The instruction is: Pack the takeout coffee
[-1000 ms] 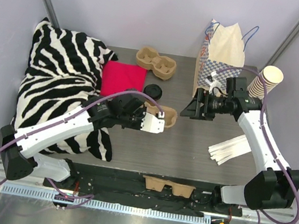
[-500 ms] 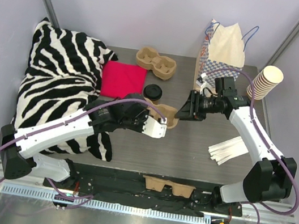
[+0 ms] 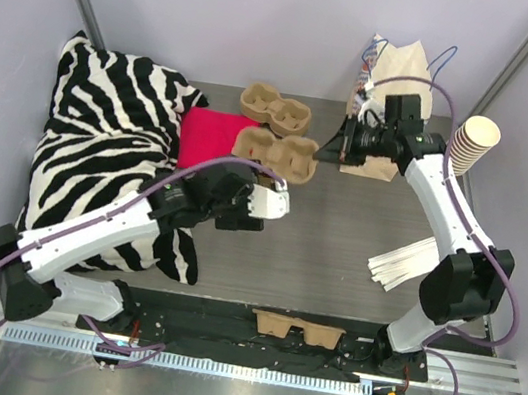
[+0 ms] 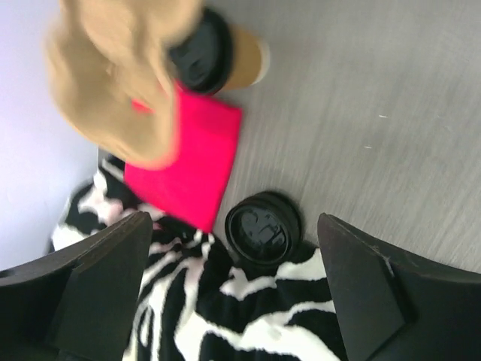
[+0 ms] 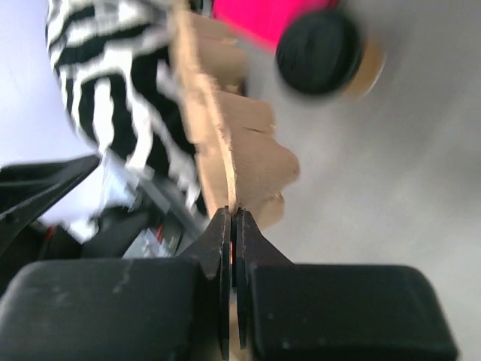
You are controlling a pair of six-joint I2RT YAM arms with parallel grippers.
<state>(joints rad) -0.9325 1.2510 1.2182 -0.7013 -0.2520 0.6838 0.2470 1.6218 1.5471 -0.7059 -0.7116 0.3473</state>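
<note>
R gripper (image 5: 231, 216) is clenched on the rim of a pulp cup carrier (image 3: 277, 149), held over the table (image 3: 325, 258) near the paper bag (image 3: 397, 78). L gripper (image 3: 275, 205) is spread wide w/ nothing btwn its fingers. The takeout coffee (image 4: 214, 56) sits on the table at the red cloth's (image 4: 184, 162) corner, below the carrier (hidden from overhead). A loose black lid (image 4: 263, 229) lies by the zebra fabric (image 3: 103, 130).
</note>
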